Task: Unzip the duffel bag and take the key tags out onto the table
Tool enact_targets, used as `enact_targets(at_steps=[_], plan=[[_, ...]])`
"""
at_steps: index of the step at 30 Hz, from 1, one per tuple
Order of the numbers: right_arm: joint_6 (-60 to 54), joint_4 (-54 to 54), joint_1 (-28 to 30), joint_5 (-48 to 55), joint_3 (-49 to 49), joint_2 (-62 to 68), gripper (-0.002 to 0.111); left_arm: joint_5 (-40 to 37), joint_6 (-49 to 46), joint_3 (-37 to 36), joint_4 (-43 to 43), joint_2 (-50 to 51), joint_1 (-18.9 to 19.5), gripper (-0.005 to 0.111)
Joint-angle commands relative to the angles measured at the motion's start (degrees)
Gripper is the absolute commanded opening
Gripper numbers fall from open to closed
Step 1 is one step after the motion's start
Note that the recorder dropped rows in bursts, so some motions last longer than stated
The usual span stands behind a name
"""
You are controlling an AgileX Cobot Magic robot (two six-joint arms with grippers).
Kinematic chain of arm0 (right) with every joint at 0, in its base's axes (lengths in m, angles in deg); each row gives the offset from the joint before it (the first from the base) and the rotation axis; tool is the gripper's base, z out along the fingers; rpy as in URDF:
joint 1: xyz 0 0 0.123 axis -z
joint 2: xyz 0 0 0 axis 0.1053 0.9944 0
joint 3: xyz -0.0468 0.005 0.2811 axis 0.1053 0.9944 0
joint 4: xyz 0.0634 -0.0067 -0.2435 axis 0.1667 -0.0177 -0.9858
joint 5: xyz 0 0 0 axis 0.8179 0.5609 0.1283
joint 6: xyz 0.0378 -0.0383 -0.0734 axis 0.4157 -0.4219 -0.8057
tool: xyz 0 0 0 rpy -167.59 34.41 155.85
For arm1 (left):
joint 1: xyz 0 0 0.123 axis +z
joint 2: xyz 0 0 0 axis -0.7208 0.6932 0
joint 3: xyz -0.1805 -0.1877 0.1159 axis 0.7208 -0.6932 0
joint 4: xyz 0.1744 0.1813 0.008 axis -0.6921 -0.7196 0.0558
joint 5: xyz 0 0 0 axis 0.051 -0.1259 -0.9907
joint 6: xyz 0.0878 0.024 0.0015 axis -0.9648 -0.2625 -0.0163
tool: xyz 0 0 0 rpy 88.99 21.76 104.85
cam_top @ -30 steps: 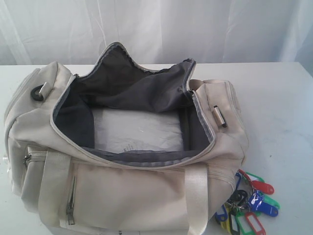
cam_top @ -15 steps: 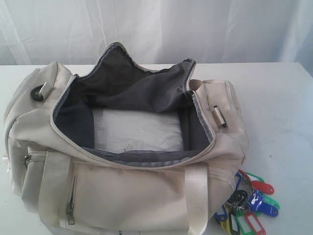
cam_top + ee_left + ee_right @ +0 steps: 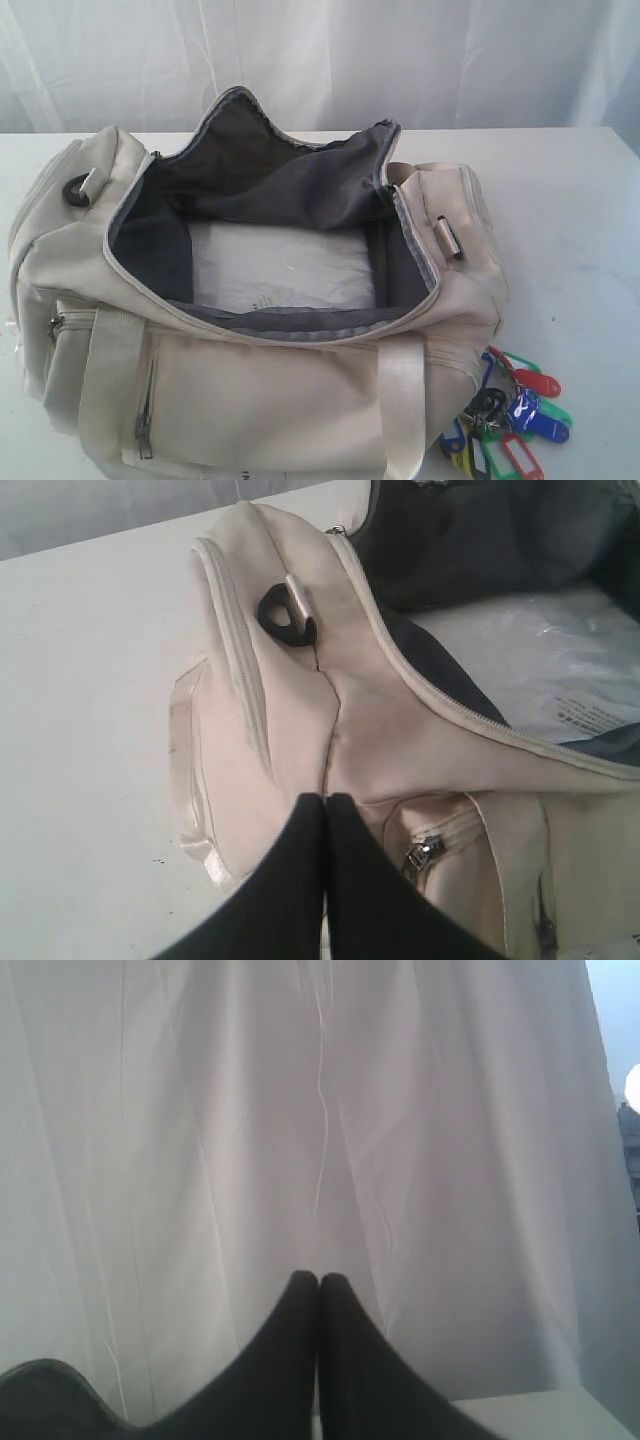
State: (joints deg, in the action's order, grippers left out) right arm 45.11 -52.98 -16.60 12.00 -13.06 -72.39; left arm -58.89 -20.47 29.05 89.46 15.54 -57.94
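The left claw (image 3: 325,802) is clenched on nothing, tips together above one end of the duffel bag (image 3: 300,730) (by its black D-ring (image 3: 285,615)). The right claw (image 3: 318,1280), likewise clenched, faces a white curtain (image 3: 300,1110). The bag gapes unzipped; the key tags (image 3: 512,415) lie on the worktop (image 3: 580,220) beside its corner.

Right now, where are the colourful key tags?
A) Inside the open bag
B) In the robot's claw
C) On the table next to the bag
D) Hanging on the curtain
C: the key tags lie on the table, just outside the front right corner of the duffel bag as the exterior view shows it.
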Motion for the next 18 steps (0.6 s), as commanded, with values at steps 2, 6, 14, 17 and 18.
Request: enact_targets(at_steps=[2, 6, 14, 17, 18], plan=[[-3.4, 0.0, 0.3, 5.6, 0.4, -0.3, 0.000, 0.0, 0.1, -0.4, 0.6, -0.4, -0.3, 0.000], [-4.9, 0.0, 0.3, 12.7, 0.4, -0.3, 0.000, -0.1, 0.1, -0.4, 0.6, -0.4, -0.3, 0.000], [-12.6, -0.2, 0.3, 37.5, 0.4, -0.3, 0.000, 0.0, 0.1, -0.4, 0.6, -0.4, -0.3, 0.000], [-12.4, -0.2, 0.3, 37.3, 0.4, -0.3, 0.000, 0.0, 0.1, -0.4, 0.6, -0.4, -0.3, 0.000], [-12.4, -0.2, 0.3, 37.3, 0.4, -0.3, 0.000, -0.1, 0.1, -0.4, 0.6, -0.4, -0.3, 0.000]])
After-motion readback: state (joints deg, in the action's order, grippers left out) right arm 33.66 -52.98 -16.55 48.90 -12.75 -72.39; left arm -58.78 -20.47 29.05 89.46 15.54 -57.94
